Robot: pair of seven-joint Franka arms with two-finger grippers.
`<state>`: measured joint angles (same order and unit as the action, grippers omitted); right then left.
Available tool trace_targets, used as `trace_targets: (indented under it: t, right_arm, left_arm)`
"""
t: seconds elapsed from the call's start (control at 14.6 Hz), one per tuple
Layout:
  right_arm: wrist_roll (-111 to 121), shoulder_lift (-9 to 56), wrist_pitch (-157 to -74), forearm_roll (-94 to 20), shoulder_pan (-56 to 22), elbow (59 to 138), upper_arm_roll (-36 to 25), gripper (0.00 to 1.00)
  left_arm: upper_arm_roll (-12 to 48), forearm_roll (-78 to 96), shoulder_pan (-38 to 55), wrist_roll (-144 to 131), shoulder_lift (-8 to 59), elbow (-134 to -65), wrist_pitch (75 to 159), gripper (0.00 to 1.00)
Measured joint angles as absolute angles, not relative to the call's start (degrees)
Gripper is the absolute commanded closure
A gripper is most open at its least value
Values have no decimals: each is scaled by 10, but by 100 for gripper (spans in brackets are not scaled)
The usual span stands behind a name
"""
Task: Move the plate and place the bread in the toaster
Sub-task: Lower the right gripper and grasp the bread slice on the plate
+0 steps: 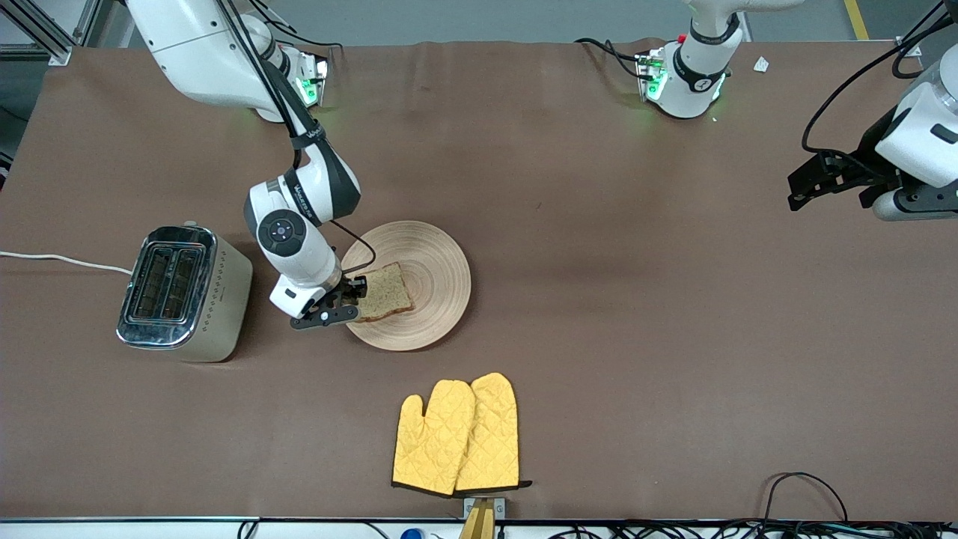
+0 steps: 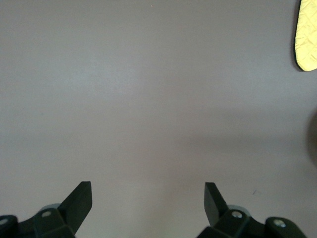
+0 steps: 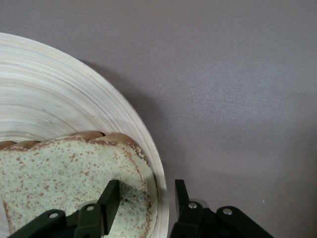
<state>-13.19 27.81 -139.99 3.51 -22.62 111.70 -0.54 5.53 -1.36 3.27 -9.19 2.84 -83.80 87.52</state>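
The tan wooden plate (image 1: 438, 269) (image 3: 59, 99) lies mid-table with the brown speckled bread (image 1: 385, 292) (image 3: 59, 178) flat on its toaster-side part. My right gripper (image 1: 358, 296) (image 3: 146, 182) is down at that rim and closing on it. One finger (image 3: 110, 196) presses on the bread's edge and the other (image 3: 181, 196) stands just outside the rim. The cream toaster (image 1: 183, 296) stands beside the plate, toward the right arm's end, slots up. My left gripper (image 1: 804, 183) (image 2: 147, 183) waits open above bare table at the left arm's end.
Two yellow oven mitts (image 1: 456, 438) (image 2: 308, 34) lie nearer the front camera than the plate. The toaster's white cord (image 1: 60, 260) runs off the table's end. The brown table is bare between the plate and the left arm.
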Motion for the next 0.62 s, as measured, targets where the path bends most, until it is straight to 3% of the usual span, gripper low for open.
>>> trace_targets:
  t: [0.62]
  right_arm:
    - [-132, 278, -1400, 36, -226, 1120, -4, 63]
  left_arm:
    - [55, -14, 34, -92, 22, -836, 875, 0]
